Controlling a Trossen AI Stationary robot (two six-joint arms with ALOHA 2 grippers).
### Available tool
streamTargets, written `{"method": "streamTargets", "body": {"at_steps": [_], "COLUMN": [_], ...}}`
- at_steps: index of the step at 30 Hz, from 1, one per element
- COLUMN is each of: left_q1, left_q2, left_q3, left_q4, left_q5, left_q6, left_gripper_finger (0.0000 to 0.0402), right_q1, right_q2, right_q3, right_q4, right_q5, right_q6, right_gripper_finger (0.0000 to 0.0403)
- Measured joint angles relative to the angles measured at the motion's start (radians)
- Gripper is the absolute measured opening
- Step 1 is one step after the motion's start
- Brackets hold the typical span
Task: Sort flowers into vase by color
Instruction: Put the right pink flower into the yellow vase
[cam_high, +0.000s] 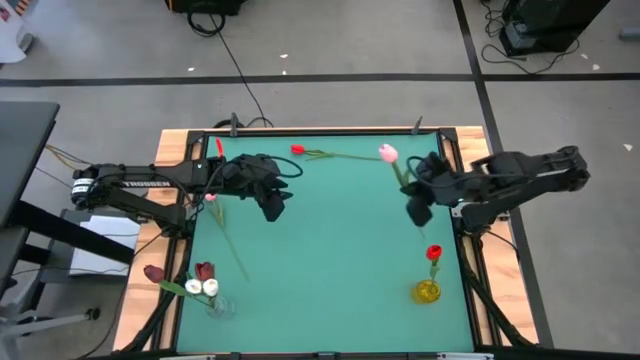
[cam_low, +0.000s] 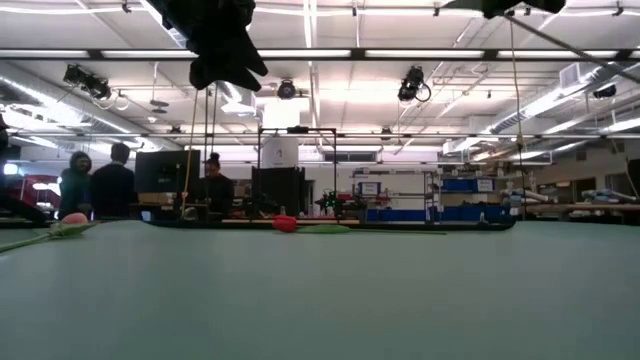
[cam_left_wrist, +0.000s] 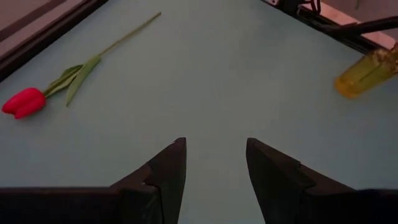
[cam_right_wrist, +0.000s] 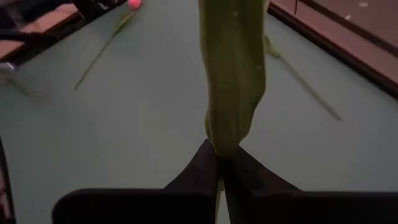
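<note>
The green table (cam_high: 330, 250) carries everything, with a dark arm reaching in from each side. The right gripper (cam_high: 417, 212) hangs over the right half of the table, its fingers pinched shut on a pink tulip (cam_high: 388, 153); in the right wrist view a folded leaf and stem rise straight out from between the closed tips, and in the high view the pink head stands out past the gripper toward the far edge. The left gripper (cam_high: 273, 209) hovers over the left half with its fingers (cam_left_wrist: 166, 177) spread moderately and nothing between them, apparently waiting. Near the front right corner stands a yellow vase (cam_high: 427, 291) with one red flower in it, and at the front left corner a clear vase (cam_high: 218, 306) holds white heads and dark maroon ones. A red tulip (cam_high: 298, 150) lies flat near the far edge, its stem running toward the pink head, and another pink flower (cam_high: 211, 197) lies on the table under the left arm, its long stem trailing toward the front. The step in hand looks like carrying the pink tulip to a vase. Which vase suits pink is a judgement call, since neither holds pink yet. The next move calls for turning the stem end downward, lining it up over the narrow mouth without knocking the vase, then opening only once the stem is well inside.
</note>
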Motion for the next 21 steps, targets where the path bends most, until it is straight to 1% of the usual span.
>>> {"method": "streamTargets", "body": {"at_steps": [5,10,13,16,21], "left_q1": [0.000,0.000,0.000,0.000,0.000], "left_q2": [0.000,0.000,0.003,0.004,0.004], "left_q3": [0.000,0.000,0.000,0.000,0.002], "left_q4": [-0.004,-0.007,-0.006,-0.003,-0.002], "left_q5": [0.000,-0.001,-0.028,-0.049,-0.065], "left_q6": [-0.044,-0.085,-0.115,-0.133,-0.181], "left_gripper_finger": [0.0172,0.0172,0.0172,0.0172,0.0172], "right_q1": [0.079,0.201,0.279,0.360,0.472], "right_q2": [-0.103,-0.218,-0.274,-0.335,-0.444], "right_q3": [0.004,0.004,0.004,-0.034,-0.172], "right_q4": [-0.100,-0.089,-0.076,0.039,0.362], "right_q5": [0.046,0.101,0.116,0.096,-0.005], "right_q6": [-0.005,-0.018,-0.043,-0.134,-0.341], "right_gripper_finger": [0.0016,0.0016,0.0016,0.0016,0.0015]}}
